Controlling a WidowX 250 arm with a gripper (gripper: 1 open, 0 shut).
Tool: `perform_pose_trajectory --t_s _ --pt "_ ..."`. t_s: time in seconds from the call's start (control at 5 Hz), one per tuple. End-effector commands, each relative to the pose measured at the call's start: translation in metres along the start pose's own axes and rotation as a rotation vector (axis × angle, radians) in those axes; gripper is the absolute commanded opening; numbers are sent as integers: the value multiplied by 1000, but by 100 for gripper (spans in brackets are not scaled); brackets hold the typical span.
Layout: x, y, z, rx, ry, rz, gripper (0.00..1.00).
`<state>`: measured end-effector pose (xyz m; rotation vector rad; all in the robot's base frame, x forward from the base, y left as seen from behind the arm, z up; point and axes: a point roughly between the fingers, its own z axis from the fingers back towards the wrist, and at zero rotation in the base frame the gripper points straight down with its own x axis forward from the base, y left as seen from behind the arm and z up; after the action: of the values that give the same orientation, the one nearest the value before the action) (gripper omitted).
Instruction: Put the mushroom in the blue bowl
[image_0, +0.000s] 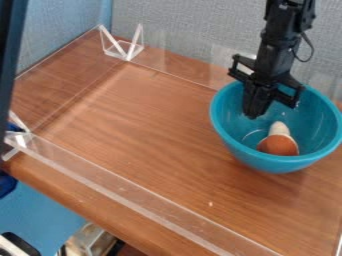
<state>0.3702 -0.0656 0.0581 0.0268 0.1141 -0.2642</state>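
Note:
The mushroom (278, 141), orange-brown cap and cream stem, lies on its side at the bottom of the blue bowl (234, 128), which stands at the right of the wooden table. My gripper (261, 108) hangs down from above over the bowl's left half, its dark fingers shut with nothing between them. The fingertips sit just inside the rim, to the upper left of the mushroom and apart from it.
A low clear plastic wall (94, 172) rims the brown wooden table (127, 120), with a clear bracket (123, 44) at the back corner. A grey-blue backdrop stands behind the table. A dark vertical post runs down the left edge.

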Motion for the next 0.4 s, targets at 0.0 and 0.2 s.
perform_pose_trajectory --t_s 0.0,0.2 --pt "1 12 9 2 -42 48 0" --pt "-2 21 7 3 -34 28 0"
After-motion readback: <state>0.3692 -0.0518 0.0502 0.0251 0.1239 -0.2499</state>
